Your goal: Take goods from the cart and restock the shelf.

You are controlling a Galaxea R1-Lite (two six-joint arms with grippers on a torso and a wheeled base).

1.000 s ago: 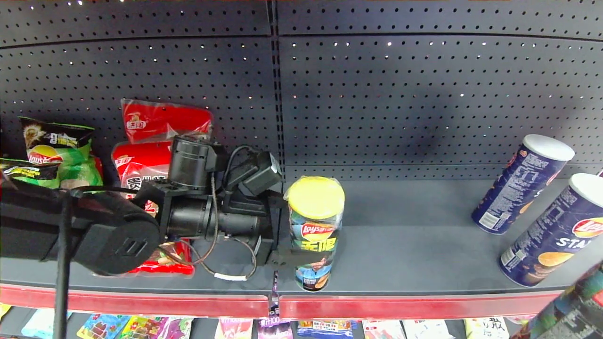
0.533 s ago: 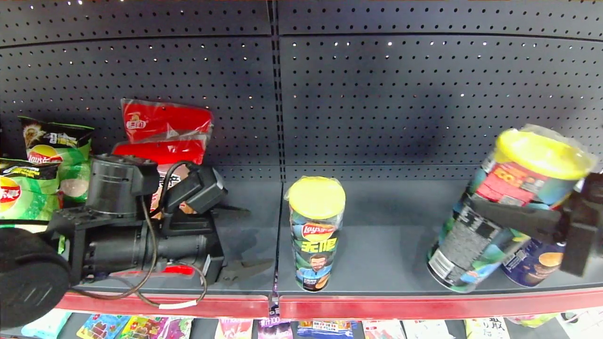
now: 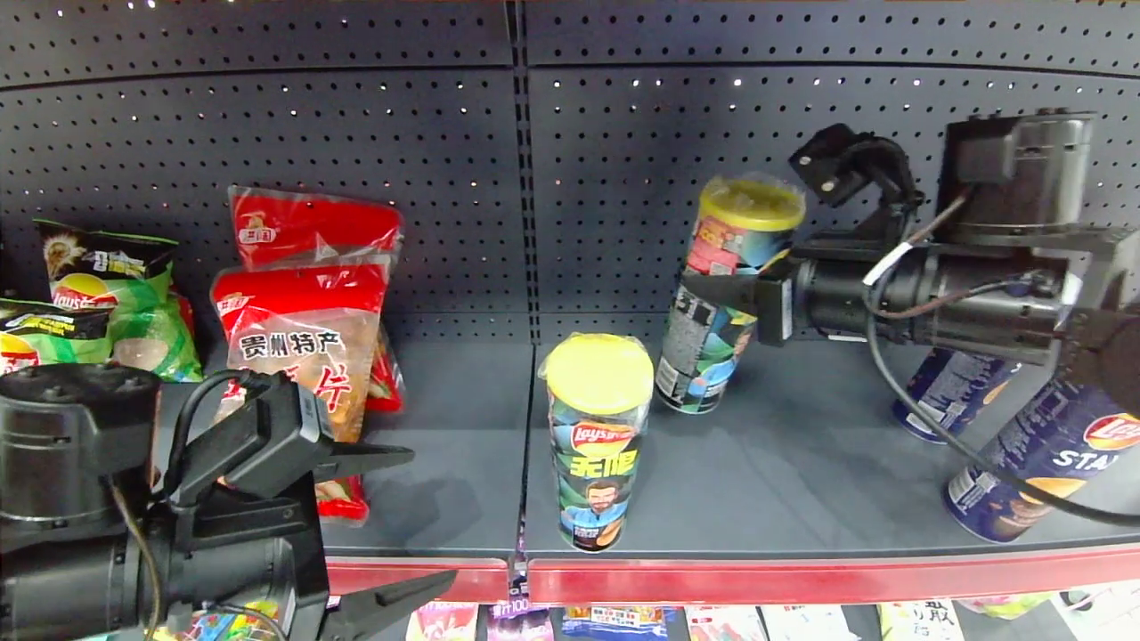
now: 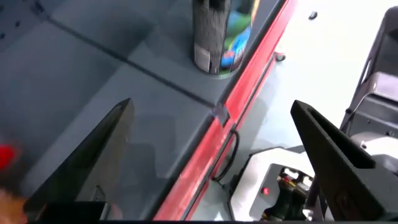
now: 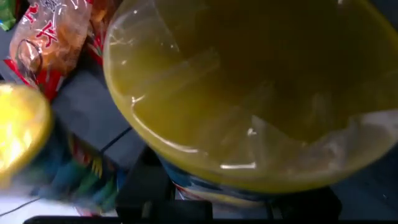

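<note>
Where the right gripper's (image 3: 712,298) fingers clamp the yellow-lidded canister (image 3: 704,356), the head view shows it tilted, its base in the air above the shelf (image 3: 802,463) behind a standing canister (image 3: 598,445). The right wrist view adds its film-wrapped lid (image 5: 261,93). The left gripper (image 4: 211,106), fingers spread and empty, straddles the shelf's red edge (image 4: 249,81).

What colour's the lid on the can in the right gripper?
The held can has a yellow lid; head view shows it best.

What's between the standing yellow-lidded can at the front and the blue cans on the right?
Bare grey shelf with the right gripper's held can above it, seen in the head view; the standing can and blue cans are well apart.
</note>
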